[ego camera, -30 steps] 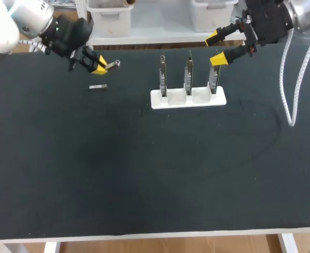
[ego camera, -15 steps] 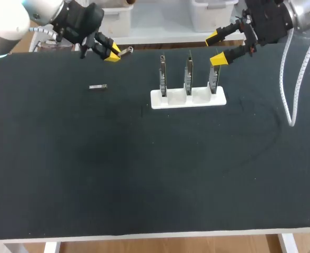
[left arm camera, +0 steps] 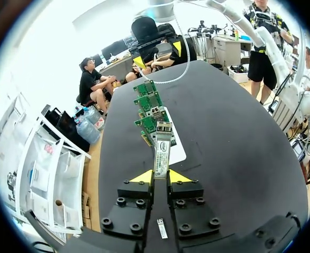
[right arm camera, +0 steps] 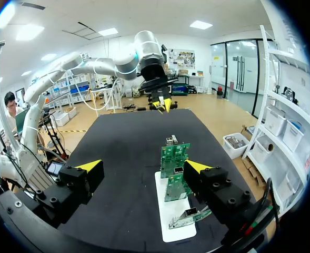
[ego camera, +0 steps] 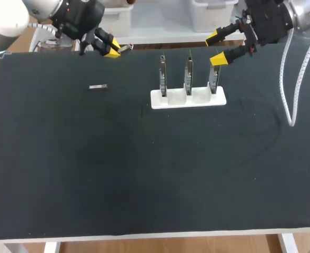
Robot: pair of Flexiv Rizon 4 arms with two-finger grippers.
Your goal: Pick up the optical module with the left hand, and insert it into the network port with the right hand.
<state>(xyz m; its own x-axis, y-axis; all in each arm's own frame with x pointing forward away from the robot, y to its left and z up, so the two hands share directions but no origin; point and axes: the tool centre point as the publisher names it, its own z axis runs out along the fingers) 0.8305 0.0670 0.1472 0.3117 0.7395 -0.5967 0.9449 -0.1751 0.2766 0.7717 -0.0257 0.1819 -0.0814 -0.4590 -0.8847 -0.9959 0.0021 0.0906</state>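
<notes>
**Item 1, optical module (left arm camera: 161,150):** slim metal body with a white printed label on its upper face; the fine print is too small to make out but an Intel logo shows; clamped at its rear end between the yellow tips of the left gripper (left arm camera: 160,176); held clear of the table (ego camera: 144,174) near the far left edge, free end pointing toward the boards.

**Item 2, right gripper (ego camera: 216,48):** fingers spread wide, nothing between them; poised above the right end of the board row, well apart from the left gripper.

**Item 3, white holder (ego camera: 218,99):** carries three green circuit boards (right arm camera: 171,174) upright in a row; a metal network port (right arm camera: 171,140) sits at a board's top edge.

**Item 4, spare module (ego camera: 98,87):** lies flat on the table, apart from both grippers.

**Step in hand (judged):** pickup looks complete; the handover to the right arm is not yet begun.

**Next move (judged):** bring the two grippers together; the right fingers must close on the module's exposed length before the left lets go; the nose should stay free and in line with the port.
</notes>
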